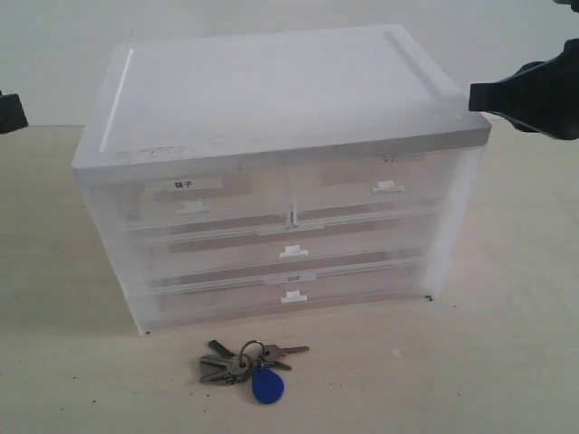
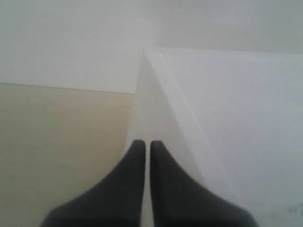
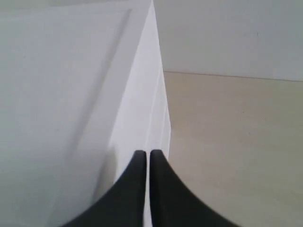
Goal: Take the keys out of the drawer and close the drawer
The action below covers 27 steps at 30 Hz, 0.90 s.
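**Operator:** Where does everything sit?

**Spotter:** Start with the pale beige table [image 1: 507, 362]. On it you have the boxy translucent white plastic cabinet [image 1: 271, 108], set back from the near edge. Its upper right compartment is the half-width translucent drawer [image 1: 344, 192] with the small white tab handle [image 1: 387, 187]. The front looks flush with its neighbours, so I judge it closed.

**Operator:** And the keys?

**Spotter:** The small bunch of grey metal keys [image 1: 237, 363] lies flat on the table, near the cabinet's foot but apart from it, toward the near edge. Its blue teardrop plastic fob [image 1: 268, 386] lies on the near-edge side.

**Operator:** My pincers?

**Spotter:** Your left gripper [image 2: 143, 144] and right gripper [image 3: 147, 153] both have their fingers pressed together on nothing. Each hangs by a top side edge of the cabinet.

**Operator:** How would the bunch handle?

**Spotter:** I'd expect it to be light, stiff and loose. The blades lie thin and slick against the table and will probably fan out and dangle once you lift them. Pinch the ring [image 1: 251, 348] or the thicker fob. The drawer should slide lightly if you press beside the tab.
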Each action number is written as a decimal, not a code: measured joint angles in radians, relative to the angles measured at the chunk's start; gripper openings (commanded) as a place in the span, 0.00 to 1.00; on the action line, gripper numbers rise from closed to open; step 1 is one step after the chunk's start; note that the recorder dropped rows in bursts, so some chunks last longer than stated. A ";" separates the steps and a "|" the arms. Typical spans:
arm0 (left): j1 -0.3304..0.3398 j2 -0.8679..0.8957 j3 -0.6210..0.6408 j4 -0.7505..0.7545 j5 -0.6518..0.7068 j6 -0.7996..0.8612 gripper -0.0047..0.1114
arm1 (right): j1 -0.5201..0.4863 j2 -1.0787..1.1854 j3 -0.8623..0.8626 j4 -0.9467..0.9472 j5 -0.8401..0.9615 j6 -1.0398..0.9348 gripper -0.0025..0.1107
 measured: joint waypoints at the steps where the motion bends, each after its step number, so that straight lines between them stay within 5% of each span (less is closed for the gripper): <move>1: 0.046 0.012 -0.005 0.000 -0.056 -0.006 0.08 | 0.000 0.000 0.000 0.000 -0.002 0.000 0.02; 6: 0.254 0.106 -0.005 -0.004 -0.324 -0.040 0.08 | 0.000 0.000 0.000 -0.004 -0.008 0.004 0.02; 10: 0.345 0.192 -0.005 -0.023 -0.560 -0.044 0.08 | 0.000 0.000 0.000 -0.004 -0.019 0.006 0.02; 15: 0.360 0.245 -0.015 -0.088 -0.693 0.003 0.08 | 0.005 0.024 -0.004 -0.004 -0.064 0.006 0.02; 27: 0.368 0.323 -0.015 -0.262 -0.685 0.177 0.08 | 0.115 0.033 -0.012 -0.122 0.036 0.117 0.02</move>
